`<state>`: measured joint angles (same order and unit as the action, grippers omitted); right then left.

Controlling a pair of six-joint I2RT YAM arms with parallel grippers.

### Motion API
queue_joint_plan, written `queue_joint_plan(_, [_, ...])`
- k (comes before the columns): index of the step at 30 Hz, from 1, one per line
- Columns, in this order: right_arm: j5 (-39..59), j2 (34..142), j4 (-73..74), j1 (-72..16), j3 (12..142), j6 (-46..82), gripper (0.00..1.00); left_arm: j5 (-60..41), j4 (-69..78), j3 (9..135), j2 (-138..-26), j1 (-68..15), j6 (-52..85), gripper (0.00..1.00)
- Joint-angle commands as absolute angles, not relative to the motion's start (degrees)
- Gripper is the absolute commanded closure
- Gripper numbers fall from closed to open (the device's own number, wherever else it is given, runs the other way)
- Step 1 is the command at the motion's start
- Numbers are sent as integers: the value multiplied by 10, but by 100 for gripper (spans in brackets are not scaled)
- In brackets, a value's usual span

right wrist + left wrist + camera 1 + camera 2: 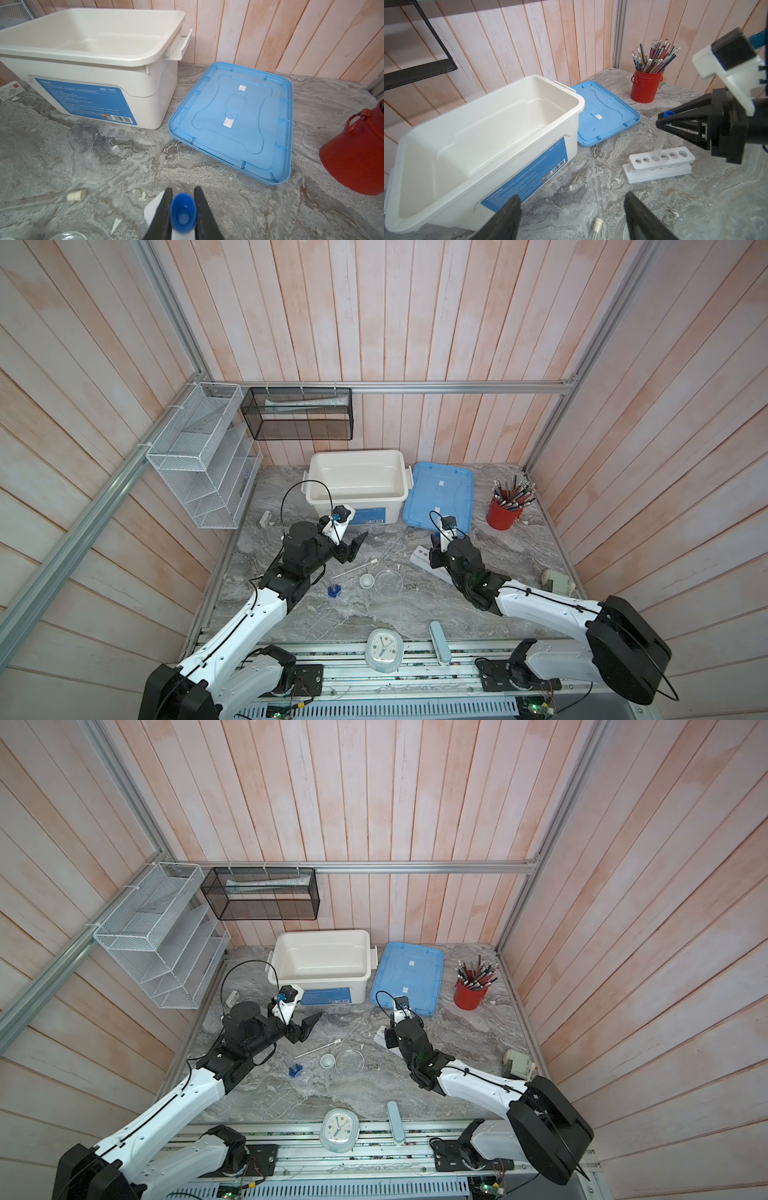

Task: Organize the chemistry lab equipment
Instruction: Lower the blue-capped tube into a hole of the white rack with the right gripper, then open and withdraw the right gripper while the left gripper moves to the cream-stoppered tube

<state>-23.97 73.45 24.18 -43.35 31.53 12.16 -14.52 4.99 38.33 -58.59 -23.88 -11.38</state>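
My right gripper (183, 192) is shut on the blue-capped clear tube (659, 143), fingers either side of its blue cap (183, 214). The tube stands tilted with its lower end in a middle hole of the white six-hole rack (660, 164). My left gripper (572, 196) hangs open and empty above the white-capped tube (355, 568), which lies flat on the marble. Nearer the front sit the small white dish (366, 580), the clear petri dish (388, 582) and the blue-hexagon-based vessel (334, 590). In a top view my right gripper (436, 539) hides most of the rack (419, 558).
An open white bin (316, 493) stands at the back, with its blue lid (438, 493) flat beside it. A red cup of pens (505, 510) is at the back right. A round white clock (384, 649) and a pale case (438, 641) lie at the front edge.
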Motion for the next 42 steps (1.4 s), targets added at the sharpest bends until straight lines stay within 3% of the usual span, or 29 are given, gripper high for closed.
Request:
queue_joint_plan(1, [-246,738,255,-432,309,120,71,-153,55,377,-593,-236,-123,21])
queue_joint_plan(6, [-237,719,226,-431,327,112,55,-152,48,380,-600,-236,-126,20])
queue_joint_plan(14, [-224,614,77,-429,450,66,46,-158,-2,384,-635,-236,-170,20])
queue_joint_plan(19, [-217,550,-7,-413,507,67,46,-186,-20,382,-664,-236,-188,20])
queue_joint_plan(27, [-195,448,-23,-378,426,127,46,-184,-24,372,-709,-237,-216,23])
queue_joint_plan(42, [-110,416,-7,-316,354,141,46,-82,-208,503,-840,-267,-325,42])
